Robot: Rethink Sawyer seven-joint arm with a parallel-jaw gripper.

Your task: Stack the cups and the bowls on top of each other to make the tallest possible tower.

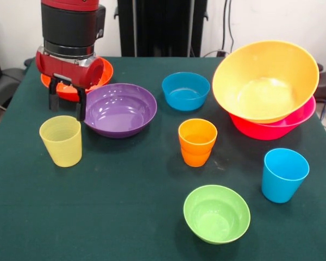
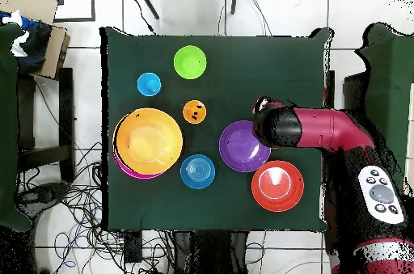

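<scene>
Lime green bowl nearest worktop front edge, sky blue cup beside. Mid-row: ribbed yellow-green cup, orange cup, open cloth between. Behind: purple bowl, blue bowl; orange large bowl tilted in hot pink bowl. Arm vertical; tool fingers apart, empty, over ribbed cup, before red-orange bowl.
</scene>
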